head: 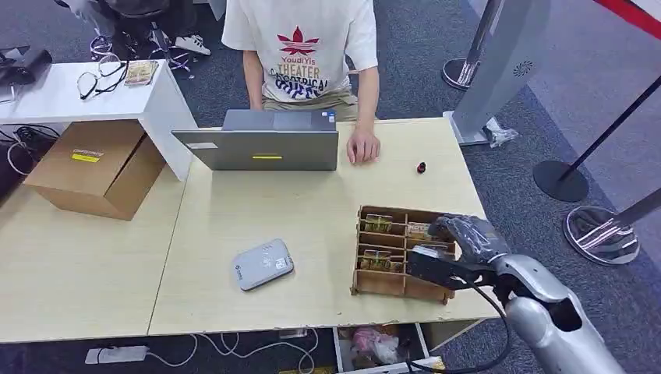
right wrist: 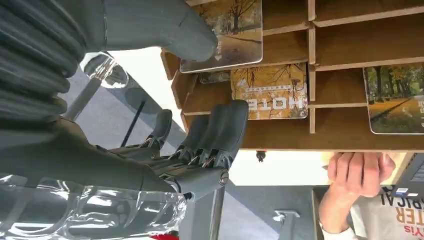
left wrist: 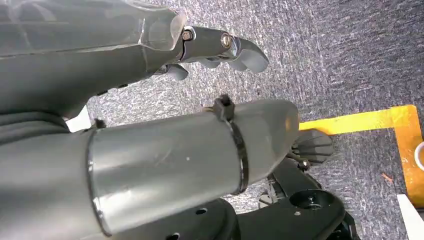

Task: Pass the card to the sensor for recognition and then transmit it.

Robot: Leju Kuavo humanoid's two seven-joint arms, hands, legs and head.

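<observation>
While the right hand hovers open-fingered at the wooden rack's three-o'clock edge, the card stands upright in its slot: light, stiff, slick, best pinched by an exposed edge.

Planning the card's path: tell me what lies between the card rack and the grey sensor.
Only bare tabletop between the card rack and sensor, per the head view.
</observation>
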